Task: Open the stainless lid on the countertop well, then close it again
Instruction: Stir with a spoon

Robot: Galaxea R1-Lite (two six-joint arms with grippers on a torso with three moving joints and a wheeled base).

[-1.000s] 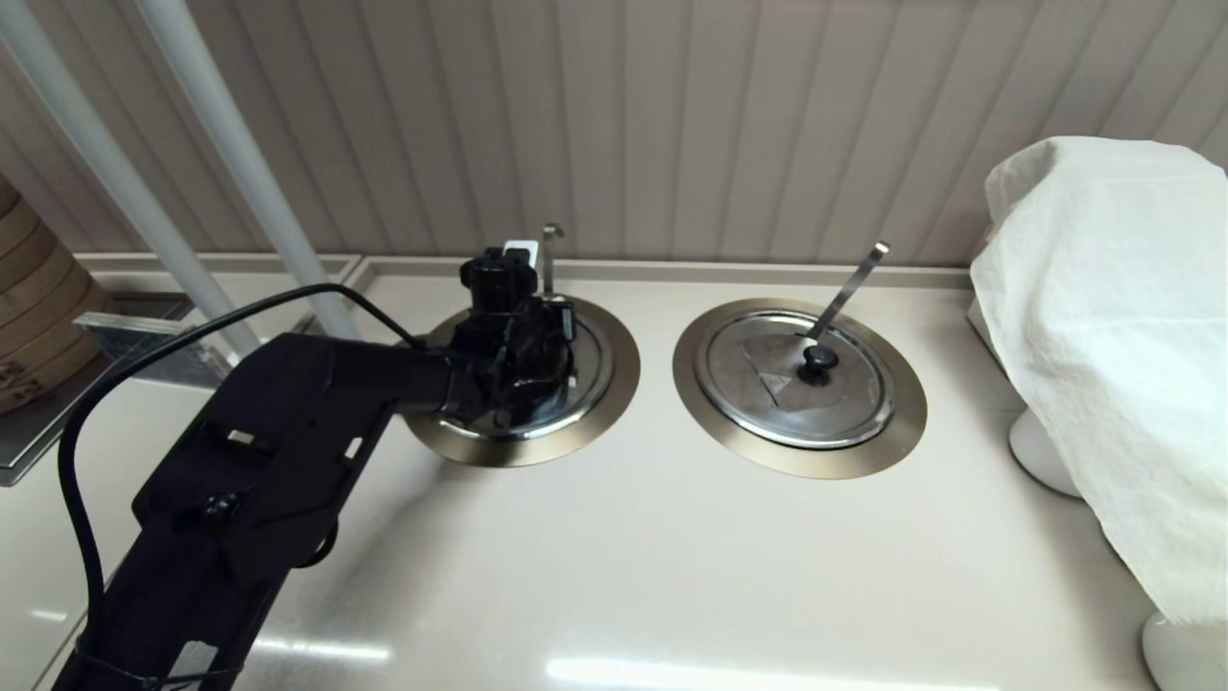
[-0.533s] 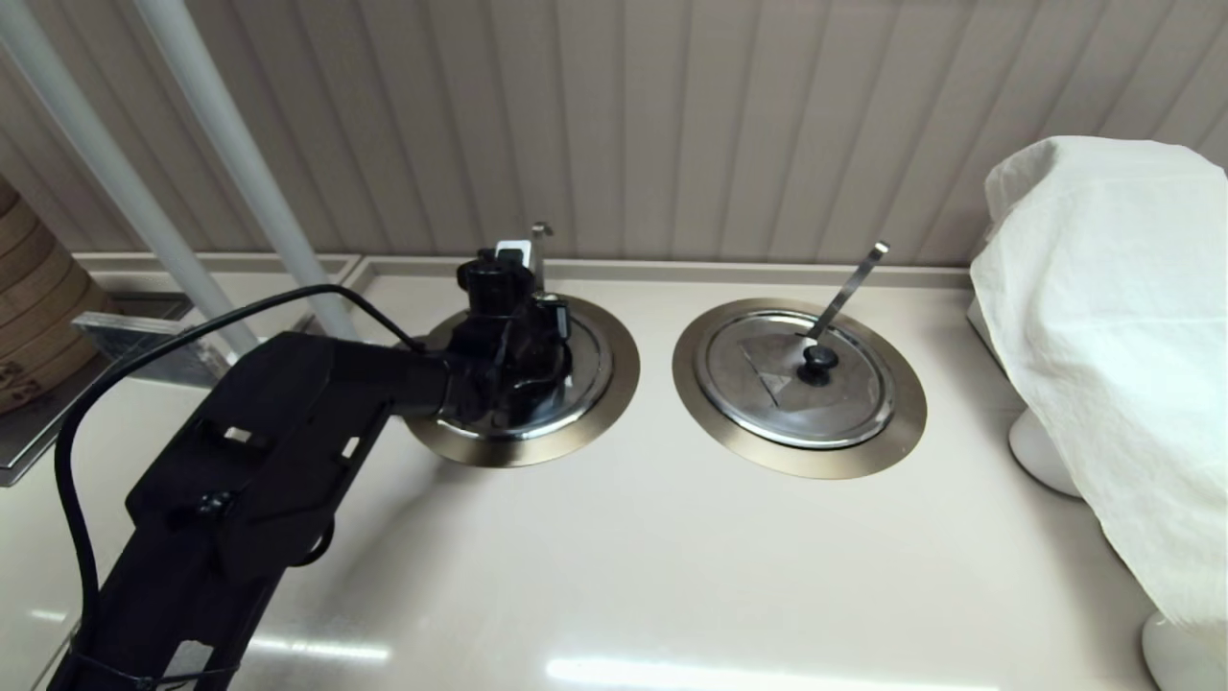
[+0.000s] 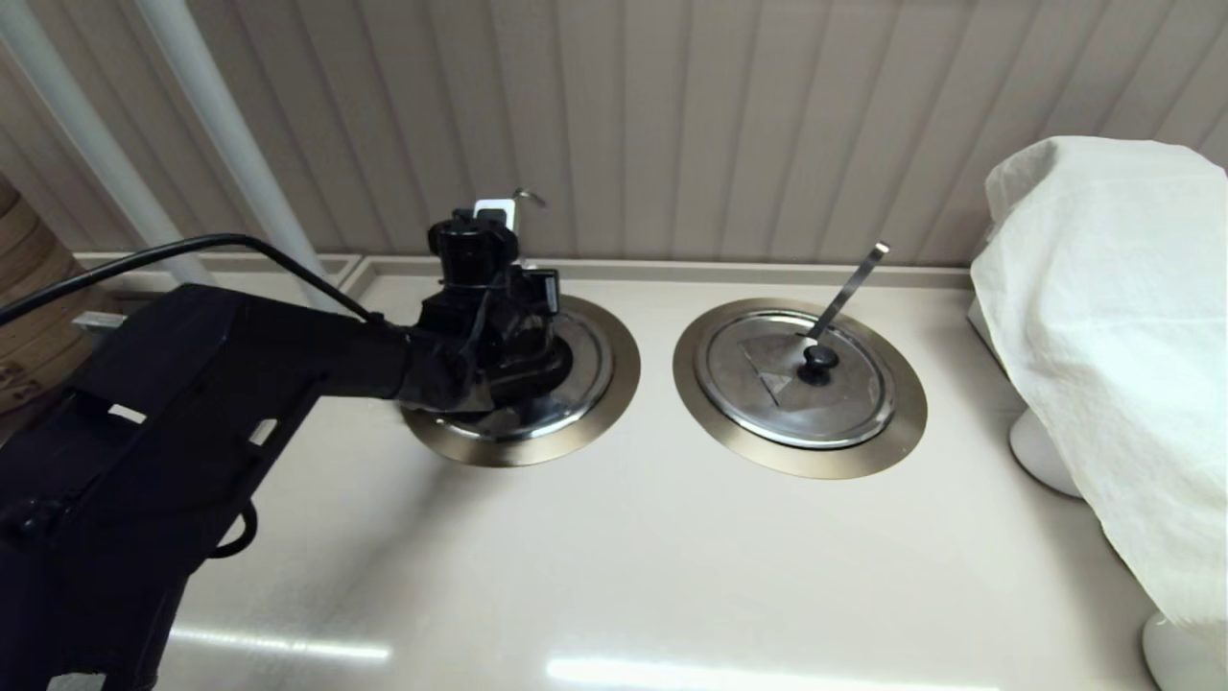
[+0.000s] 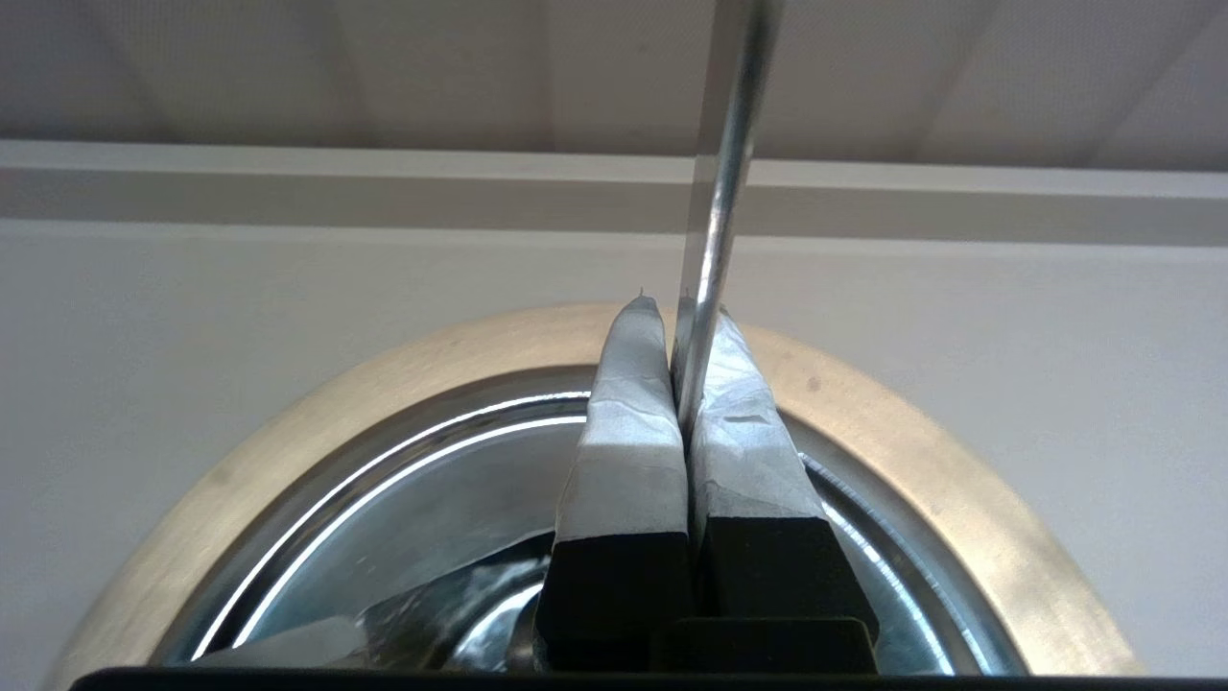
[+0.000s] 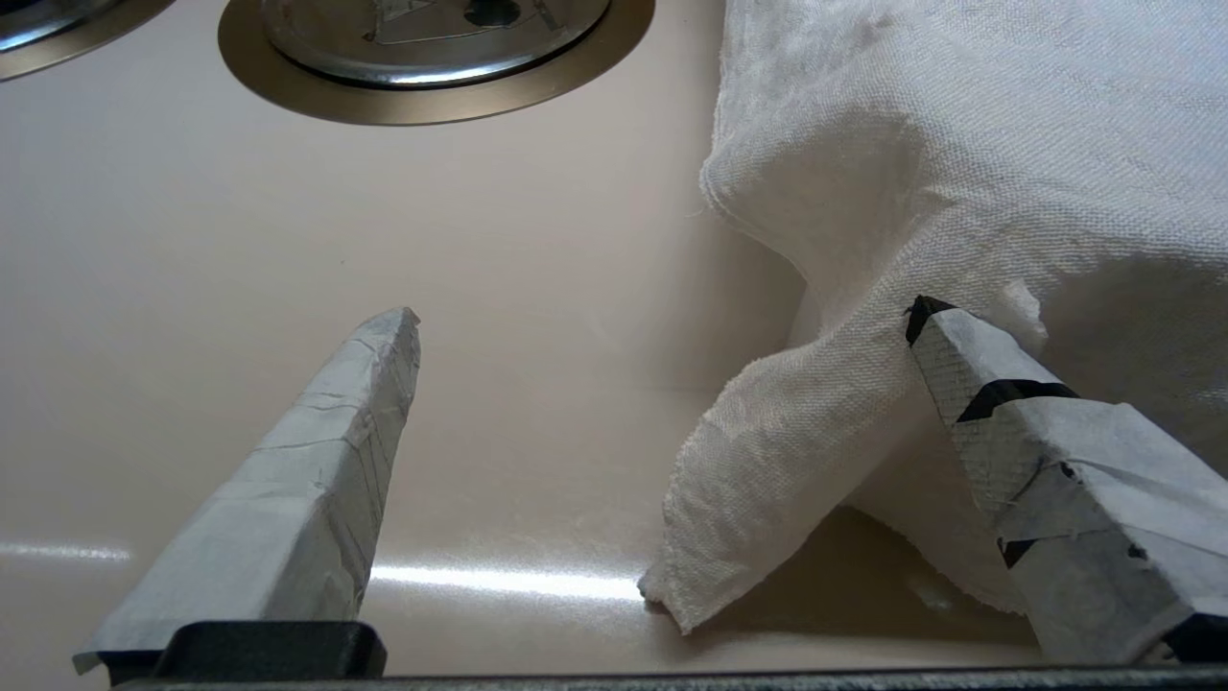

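My left gripper (image 3: 504, 336) hovers over the left countertop well (image 3: 614, 384), reaching in from the near left. In the left wrist view its taped fingers (image 4: 624, 413) are pressed together on the straight steel utensil handle (image 4: 724, 144), which rises between their tips; its hooked top (image 3: 523, 199) shows behind the wrist. The stainless lid (image 3: 587, 360) lies mostly hidden beneath the gripper, its knob unseen. A dark wedge-shaped gap shows in the lid (image 4: 384, 499) beside the fingers, inside the bronze flange (image 4: 911, 432). My right gripper (image 5: 662, 317) is open, low over the counter beside a white cloth.
The twin lid (image 3: 767, 384) with its slanted handle (image 3: 849, 283) sits shut in its ring (image 3: 902, 413) to the right. A white cloth (image 3: 1103, 336) drapes something at the far right. Two white poles (image 3: 230, 144) and a bamboo steamer (image 3: 29, 317) stand at the left.
The left arm has risen and drawn back to the left. The utensil handle's top has gone up and leftward with it.
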